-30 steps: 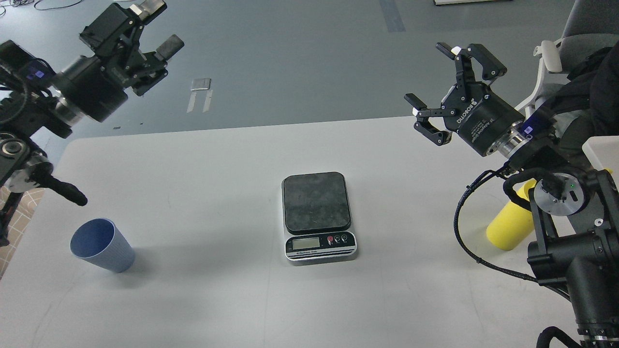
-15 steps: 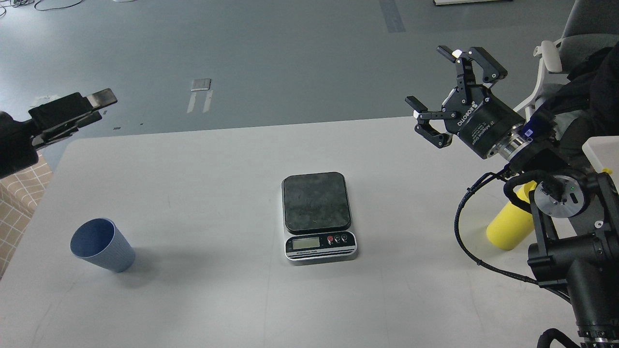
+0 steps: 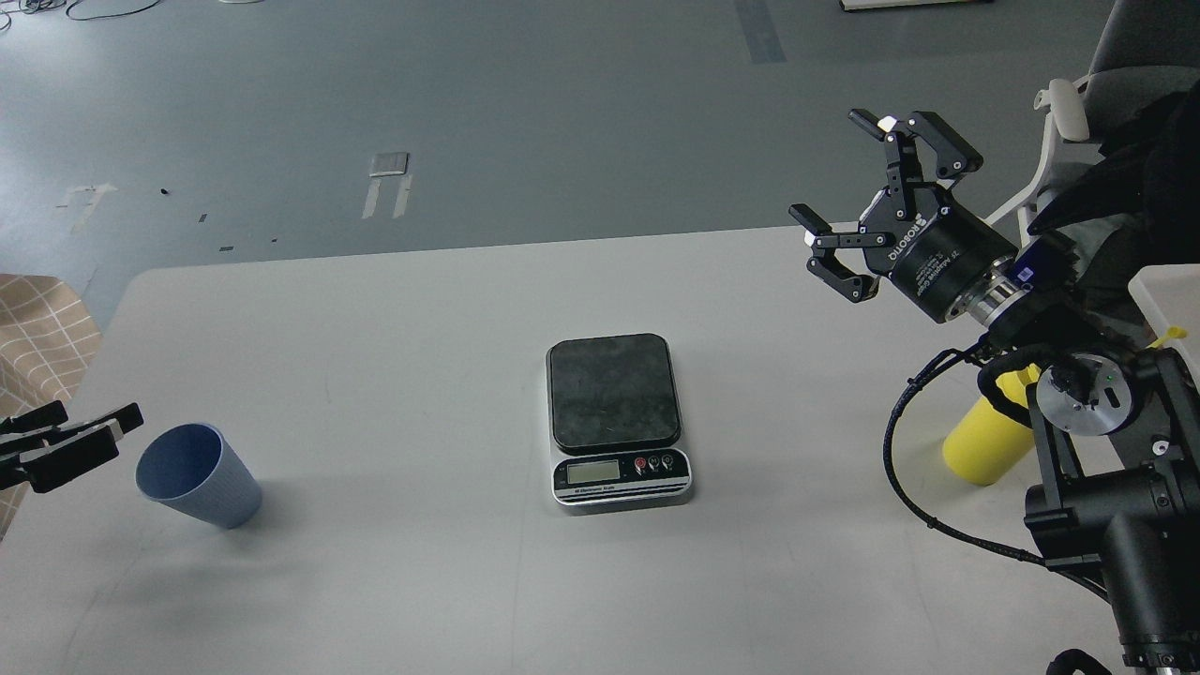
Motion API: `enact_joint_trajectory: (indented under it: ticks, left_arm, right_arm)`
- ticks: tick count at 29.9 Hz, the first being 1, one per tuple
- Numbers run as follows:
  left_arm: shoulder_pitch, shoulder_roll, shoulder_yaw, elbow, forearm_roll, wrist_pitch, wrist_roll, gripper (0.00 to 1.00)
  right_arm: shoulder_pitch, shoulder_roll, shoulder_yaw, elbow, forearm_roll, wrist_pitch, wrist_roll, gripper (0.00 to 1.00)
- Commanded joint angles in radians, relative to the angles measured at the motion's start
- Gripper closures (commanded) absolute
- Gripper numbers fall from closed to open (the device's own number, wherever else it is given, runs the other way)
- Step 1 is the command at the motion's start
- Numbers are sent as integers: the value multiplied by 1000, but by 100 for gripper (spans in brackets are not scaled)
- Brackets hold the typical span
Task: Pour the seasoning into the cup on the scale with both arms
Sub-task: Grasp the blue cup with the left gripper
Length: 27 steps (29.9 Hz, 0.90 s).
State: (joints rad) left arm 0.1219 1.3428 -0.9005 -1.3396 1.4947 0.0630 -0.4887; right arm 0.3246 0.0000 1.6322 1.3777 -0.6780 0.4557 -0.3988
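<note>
The dusty blue ribbed cup [image 3: 197,475] stands upright at the table's left front. My left gripper [image 3: 89,436] comes in low from the left edge, its tips just left of the cup's rim, fingers wide open and empty. The scale [image 3: 614,417] lies mid-table with nothing on its dark plate. My right gripper [image 3: 867,192] is open and empty, held high over the table's right back. The yellow seasoning bottle [image 3: 982,439] stands at the right, below and behind my right arm, which hides most of it.
The grey-white table [image 3: 375,328] ends at a back edge, with grey floor beyond. A grey chair [image 3: 1125,56] is at the back right, a white box [image 3: 1167,291] at the right edge, and a tan checked surface [image 3: 37,323] at the left.
My left arm has swung down from high at the back left to a lower place beside the cup. My right gripper has shifted slightly right and down. Cup, scale and bottle have not moved.
</note>
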Motion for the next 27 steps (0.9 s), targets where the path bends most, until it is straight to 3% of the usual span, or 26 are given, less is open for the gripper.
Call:
enact_joint_trajectory:
  ticks: [1, 13, 27]
  left_arm:
    - [2, -2, 15, 14, -2, 5, 0, 2]
    - [-8, -99, 3, 53, -17, 3, 0, 1]
    - [-2, -119, 17, 54, 2, 9, 0, 2]
  right_arm:
    - [-2, 0, 0, 1, 0, 0, 0, 0]
    - [-2, 0, -2, 7, 0, 1, 0, 0]
    - [-6, 0, -2, 3, 0, 1, 0, 0]
